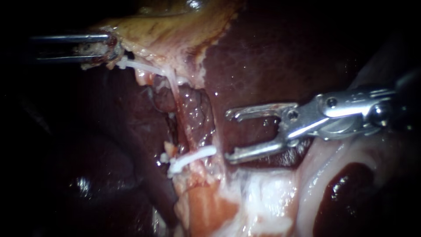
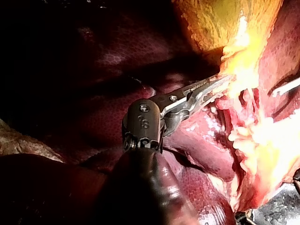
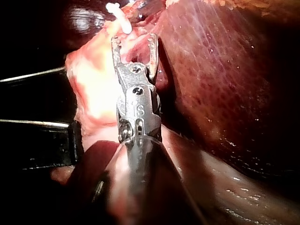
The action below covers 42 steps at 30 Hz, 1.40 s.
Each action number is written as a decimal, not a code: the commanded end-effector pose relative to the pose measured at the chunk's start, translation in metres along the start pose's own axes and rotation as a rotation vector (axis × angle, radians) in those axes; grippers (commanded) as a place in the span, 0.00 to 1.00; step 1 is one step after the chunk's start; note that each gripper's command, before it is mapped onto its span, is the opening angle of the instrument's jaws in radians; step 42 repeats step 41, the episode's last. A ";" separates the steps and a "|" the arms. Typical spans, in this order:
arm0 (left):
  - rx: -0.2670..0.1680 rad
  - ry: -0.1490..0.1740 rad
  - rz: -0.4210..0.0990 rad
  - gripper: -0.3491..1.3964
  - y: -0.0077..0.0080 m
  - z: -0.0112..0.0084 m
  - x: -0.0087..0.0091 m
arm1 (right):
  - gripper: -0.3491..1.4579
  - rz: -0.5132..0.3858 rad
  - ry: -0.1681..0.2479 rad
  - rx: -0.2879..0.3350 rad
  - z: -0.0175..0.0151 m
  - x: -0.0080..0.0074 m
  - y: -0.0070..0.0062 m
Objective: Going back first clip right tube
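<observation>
Steel glints on our right instrument (image 1: 229, 137), which reaches in level from the right. Its slim, slotted jaws are spread wide and grip nothing, with dark, smooth liver (image 1: 263, 57) showing between them. Just beside the lower jaw's tip, the lower clip (image 1: 191, 159), white and rod-shaped, sits across a wet, reddish tube (image 1: 195, 131). Our left instrument (image 1: 105, 48) comes in level from the left, its jaws clamped on the tan, ragged edge of the gallbladder (image 1: 175, 30). An upper clip (image 1: 140, 66), also white, lies just beside those jaws.
</observation>
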 end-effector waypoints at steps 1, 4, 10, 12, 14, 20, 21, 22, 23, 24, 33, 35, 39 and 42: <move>-0.001 0.000 0.000 0.00 -0.0001 0.0000 0.0000 | 0.47 -0.005 0.000 0.000 -0.0004 0.0000 0.0000; -0.001 0.000 0.000 0.00 -0.0001 0.0000 0.0000 | 0.47 -0.014 0.001 0.000 -0.0014 0.0000 -0.0001; -0.001 0.000 0.001 0.00 -0.0001 0.0000 -0.0001 | 0.47 -0.022 0.001 0.004 -0.0022 -0.0003 -0.0004; -0.001 0.000 0.001 0.00 -0.0002 0.0001 -0.0002 | 0.47 -0.023 0.001 0.004 -0.0024 -0.0003 -0.0005; -0.001 0.000 0.002 0.00 -0.0003 0.0002 -0.0003 | 0.47 -0.023 0.001 0.005 -0.0024 -0.0003 -0.0006; 0.014 0.002 0.014 0.00 -0.0012 0.0021 -0.0021 | 0.47 -0.029 0.001 0.006 -0.0028 -0.0004 -0.0007; 0.016 0.003 0.016 0.00 -0.0014 0.0025 -0.0025 | 0.47 -0.029 0.001 0.006 -0.0028 -0.0005 -0.0007; 0.015 -0.003 0.018 0.00 -0.0016 0.0031 -0.0029 | 0.47 -0.029 0.001 0.006 -0.0028 -0.0005 -0.0007; 0.016 -0.006 0.020 0.00 -0.0018 0.0035 -0.0032 | 0.47 -0.029 0.001 0.006 -0.0028 -0.0005 -0.0007; 0.016 -0.009 0.022 0.00 -0.0021 0.0040 -0.0035 | 0.47 -0.029 0.001 0.006 -0.0028 -0.0005 -0.0007; 0.015 -0.014 0.028 0.00 -0.0030 0.0056 -0.0043 | 0.47 -0.029 0.001 0.005 -0.0028 -0.0005 -0.0007; 0.015 -0.014 0.028 0.00 -0.0030 0.0057 -0.0043 | 0.47 -0.029 0.001 0.005 -0.0029 -0.0005 -0.0007; 0.012 -0.015 0.028 0.00 -0.0030 0.0057 -0.0044 | 0.47 -0.029 0.001 0.005 -0.0028 -0.0005 -0.0007; 0.012 -0.015 0.028 0.00 -0.0030 0.0056 -0.0044 | 0.47 -0.029 0.001 0.004 -0.0028 -0.0005 -0.0007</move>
